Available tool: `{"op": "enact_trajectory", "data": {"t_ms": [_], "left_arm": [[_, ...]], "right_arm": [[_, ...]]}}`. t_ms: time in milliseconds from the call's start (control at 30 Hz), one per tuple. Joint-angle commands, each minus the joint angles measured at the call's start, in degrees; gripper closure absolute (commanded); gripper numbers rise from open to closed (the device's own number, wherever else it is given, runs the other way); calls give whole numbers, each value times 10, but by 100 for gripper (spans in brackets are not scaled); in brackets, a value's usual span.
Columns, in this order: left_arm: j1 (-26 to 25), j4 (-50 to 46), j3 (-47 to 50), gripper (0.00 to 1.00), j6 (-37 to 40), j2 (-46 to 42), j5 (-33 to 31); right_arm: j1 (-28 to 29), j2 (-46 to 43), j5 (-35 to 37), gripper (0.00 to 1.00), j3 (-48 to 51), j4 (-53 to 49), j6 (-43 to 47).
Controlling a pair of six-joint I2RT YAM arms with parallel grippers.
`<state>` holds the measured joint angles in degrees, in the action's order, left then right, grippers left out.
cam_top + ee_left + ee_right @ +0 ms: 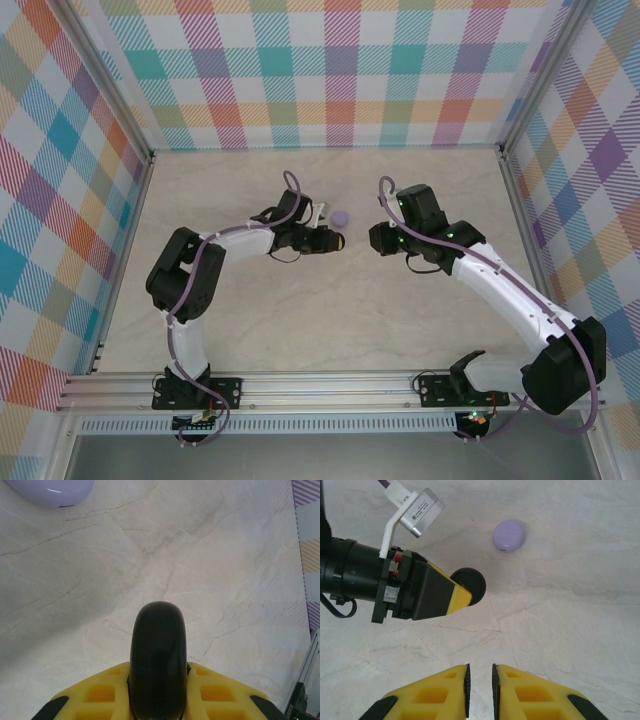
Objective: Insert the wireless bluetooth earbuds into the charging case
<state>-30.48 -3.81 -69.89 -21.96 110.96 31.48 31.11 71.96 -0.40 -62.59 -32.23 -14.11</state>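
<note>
Left gripper [158,697] pinches the black case [158,640] on edge, fingers closed tight on its glossy, rounded rim; that slick curve could squirt free if the squeeze shifts or the other arm bumps it; right gripper [480,680] hovers close, fingers almost together, empty; lavender case [509,535] lies beyond on the table [560,620].
</note>
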Motion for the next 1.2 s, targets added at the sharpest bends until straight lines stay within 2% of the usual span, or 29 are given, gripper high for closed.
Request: {"op": "enact_trajectory", "data": {"t_ms": [0, 300, 667, 867, 1167], "left_arm": [[6, -19, -31, 86, -7, 13, 15], [9, -48, -77, 85, -5, 60, 7], [9, -50, -89, 82, -2, 96, 0], [9, -56, -89, 69, -1, 102, -14], [11, -77, -81, 36, 28, 70, -65]], "right_arm": [[0, -2, 4, 78, -7, -11, 7], [0, -12, 4, 78, -5, -17, 7], [0, -17, 4, 78, 1, -17, 3], [0, -17, 5, 78, 4, -18, 3], [-1, -18, 28, 76, 12, -17, 1]]}}
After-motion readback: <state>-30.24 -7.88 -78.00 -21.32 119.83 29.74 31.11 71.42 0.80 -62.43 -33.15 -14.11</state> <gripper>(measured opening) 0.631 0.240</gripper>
